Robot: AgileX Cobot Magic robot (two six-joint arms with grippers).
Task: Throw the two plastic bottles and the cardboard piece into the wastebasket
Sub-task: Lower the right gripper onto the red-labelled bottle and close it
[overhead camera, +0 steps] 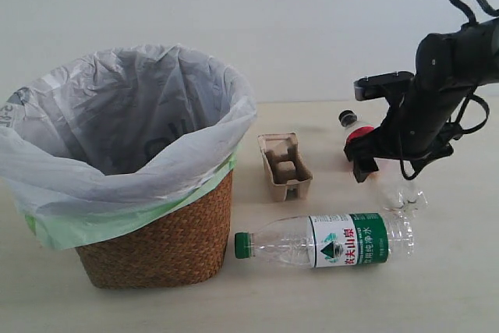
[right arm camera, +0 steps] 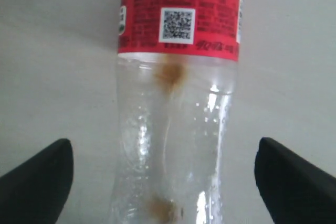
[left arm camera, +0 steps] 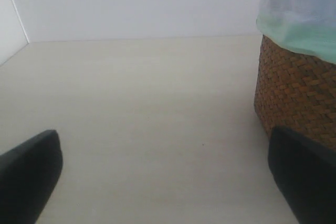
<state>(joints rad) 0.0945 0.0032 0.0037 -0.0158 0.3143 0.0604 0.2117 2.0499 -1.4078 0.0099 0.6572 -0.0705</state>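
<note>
The wastebasket (overhead camera: 164, 246) stands at the left, its white bag spread over the rim; its wicker wall (left arm camera: 296, 93) also shows in the left wrist view. The cardboard piece (overhead camera: 284, 165) lies just right of it. The green-capped bottle (overhead camera: 327, 241) lies on its side in front. The red-label bottle (overhead camera: 357, 133) lies further back, partly hidden by the right arm. My right gripper (overhead camera: 380, 166) is open and low over this bottle (right arm camera: 176, 103), one finger (right arm camera: 37, 179) on each side and neither touching it. My left gripper (left arm camera: 168, 182) is open over bare table beside the basket.
The pale table (overhead camera: 437, 294) runs back to a white wall. The left arm is out of the exterior view. The right arm's black cables (overhead camera: 468, 5) loop above the far right.
</note>
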